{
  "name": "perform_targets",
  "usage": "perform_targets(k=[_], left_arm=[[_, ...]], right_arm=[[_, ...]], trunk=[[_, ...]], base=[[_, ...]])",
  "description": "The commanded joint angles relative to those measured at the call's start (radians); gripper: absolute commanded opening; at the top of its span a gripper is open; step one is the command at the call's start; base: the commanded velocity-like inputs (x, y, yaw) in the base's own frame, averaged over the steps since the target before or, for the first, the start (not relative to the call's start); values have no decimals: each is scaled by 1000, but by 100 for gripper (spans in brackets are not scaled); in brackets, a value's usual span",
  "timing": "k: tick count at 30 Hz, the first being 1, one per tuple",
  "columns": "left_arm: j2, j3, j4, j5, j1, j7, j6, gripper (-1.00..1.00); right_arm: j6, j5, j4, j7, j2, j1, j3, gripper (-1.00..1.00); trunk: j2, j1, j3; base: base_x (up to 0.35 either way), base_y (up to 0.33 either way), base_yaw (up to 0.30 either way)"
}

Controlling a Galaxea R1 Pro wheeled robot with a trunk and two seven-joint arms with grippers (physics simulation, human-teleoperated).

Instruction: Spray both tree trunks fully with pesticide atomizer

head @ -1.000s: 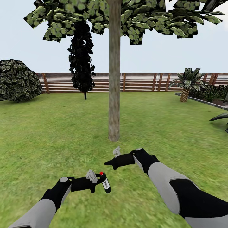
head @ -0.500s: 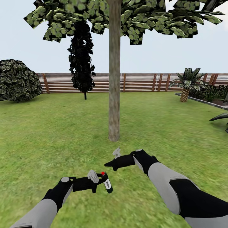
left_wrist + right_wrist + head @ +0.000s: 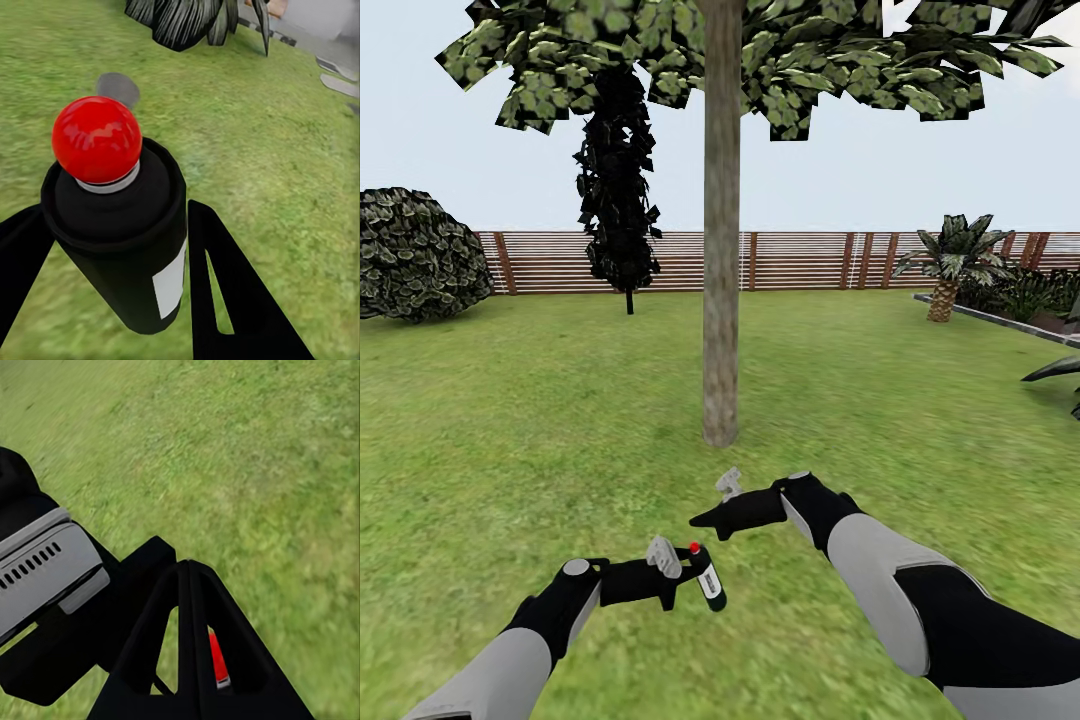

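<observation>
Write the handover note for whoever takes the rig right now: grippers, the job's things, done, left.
Left gripper: shut on the pesticide atomizer, red nozzle tip up, held low over the lawn.
Right gripper: shut, empty, beside it.
Tree trunk: straight ahead, no white specks visible on the bark.
Done: atomizer picked up.
Left: spray this trunk until covered, then the second tree.

Both arms reach forward and low in the head view, grey forearms ending in black wrists. The left gripper [image 3: 695, 577] is turned inward toward the right, its two black fingers [image 3: 225, 292] closed on either side of the spray bottle [image 3: 124, 240], which it holds with the red tip up. The right gripper [image 3: 700, 518] sits further forward and points left, its fingers [image 3: 191, 660] pressed together to a point with nothing between them.
</observation>
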Motion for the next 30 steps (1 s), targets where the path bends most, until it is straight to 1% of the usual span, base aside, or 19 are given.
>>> perform_targets(k=[1,8,24,30], left_arm=[[0,0,0,0,0,0,0,-100],[-2,0,0,1,0,0,0,-100],[-2,0,0,1,0,0,0,-100],[-2,0,-1,1,0,0,1,-100]], right_arm=[[0,0,1,-1,0,0,0,-100],[-1,0,19,-4,0,0,1,-100],[-2,0,23,-5,0,0,0,-100],[-3,1,43,-5,0,0,1,-100]], trunk=[[0,0,0],[0,0,0],[0,0,0],[0,0,0]], base=[[0,0,0],[0,0,0],[0,0,0],[0,0,0]])
